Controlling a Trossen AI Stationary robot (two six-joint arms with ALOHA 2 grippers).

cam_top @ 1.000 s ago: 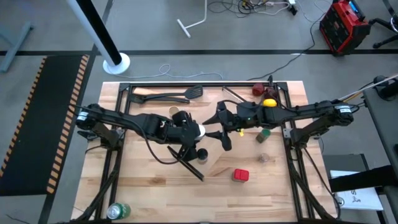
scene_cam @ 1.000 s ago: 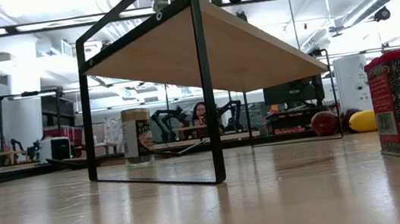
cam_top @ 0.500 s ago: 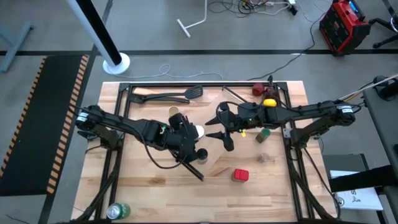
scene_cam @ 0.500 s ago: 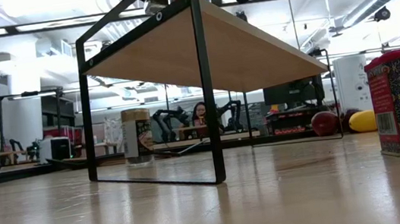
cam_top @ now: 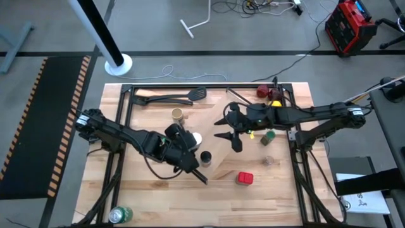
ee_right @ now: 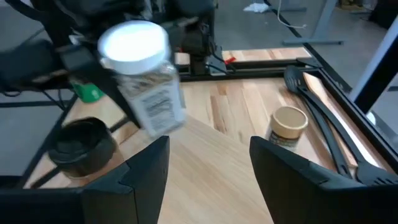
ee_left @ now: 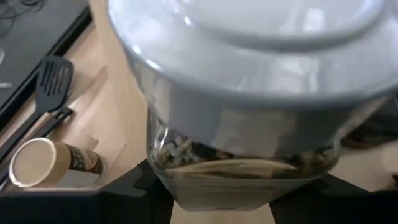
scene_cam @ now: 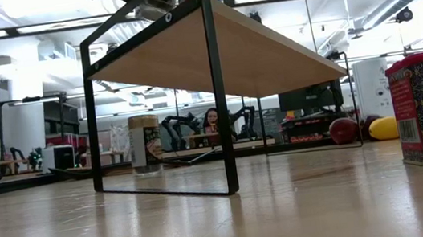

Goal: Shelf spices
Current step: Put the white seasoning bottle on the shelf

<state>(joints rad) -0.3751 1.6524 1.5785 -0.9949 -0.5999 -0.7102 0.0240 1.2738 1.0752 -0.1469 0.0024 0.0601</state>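
The white-capped jar is tilted above the shelf, pinched between the fingers of the left gripper near the shelf's left end; in the right wrist view the jar leans over the pale board. Beside it on the shelf stands the black-capped jar, close to the black bar at that end. The tan cylinder stands on the worktop behind the shelf, near the black spatulas. The red tin sits on the worktop in front of the shelf. The green jar and a small shaker stand to the right of the shelf. The right gripper hovers over the shelf's far side with its fingers spread and holding nothing.
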